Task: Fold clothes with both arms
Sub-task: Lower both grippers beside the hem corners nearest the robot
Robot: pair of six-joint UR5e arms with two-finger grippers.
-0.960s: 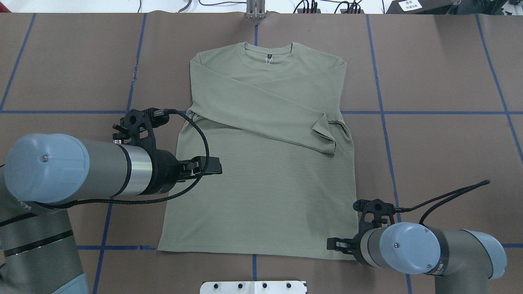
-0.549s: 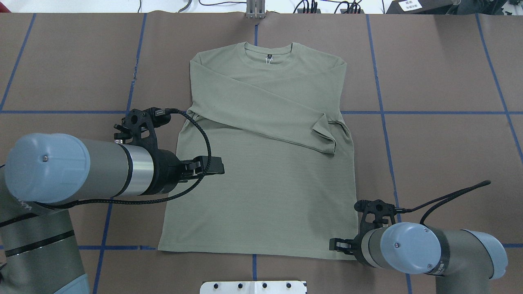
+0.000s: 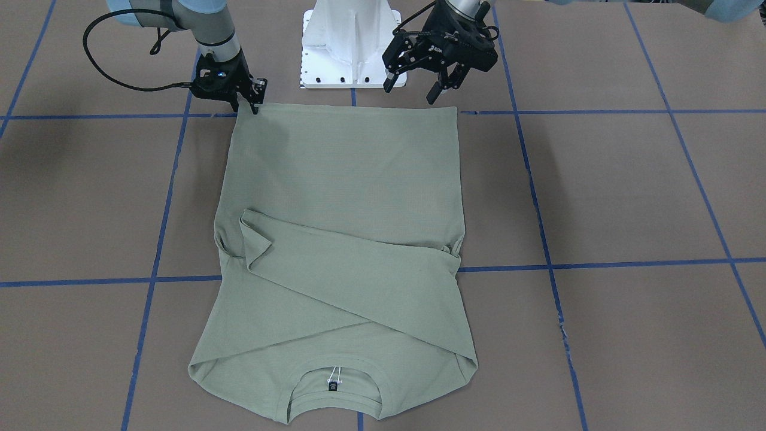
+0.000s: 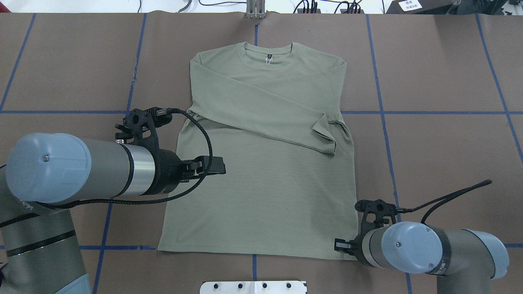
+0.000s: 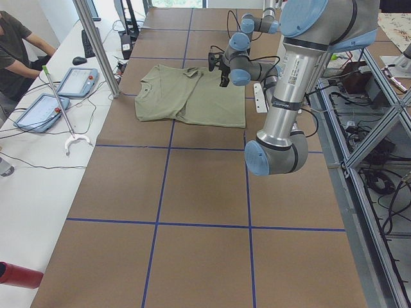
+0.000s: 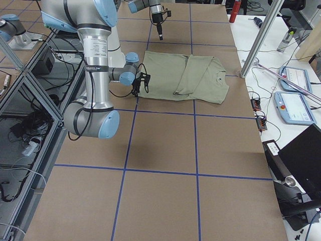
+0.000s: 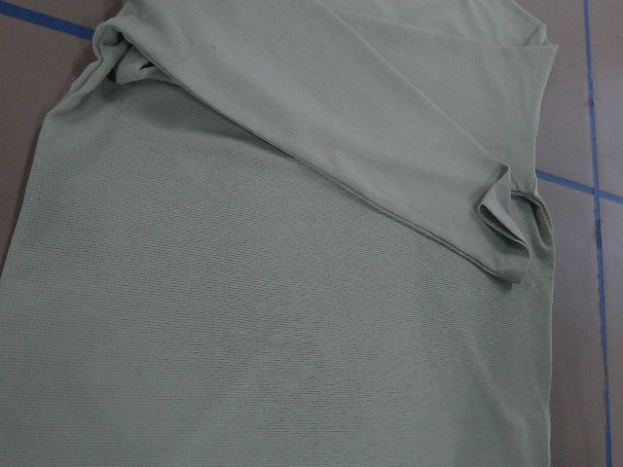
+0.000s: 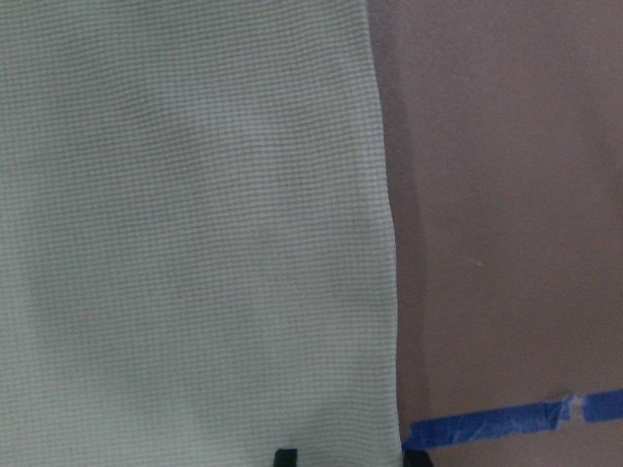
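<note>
Two black fingertips of the right gripper stand slightly apart, low over the near right hem corner of the shirt. One tip is over the cloth and one is just past its side edge. The left gripper hangs high above the shirt's left side, fingers spread wide, holding nothing. The shirt is a fine ribbed sage-green knit lying flat. Its long axis runs from the near hem to the round neckline at the far end. One sleeve crosses the chest diagonally, cuff crumpled at the right. The matte brown table carries blue tape lines.
</note>
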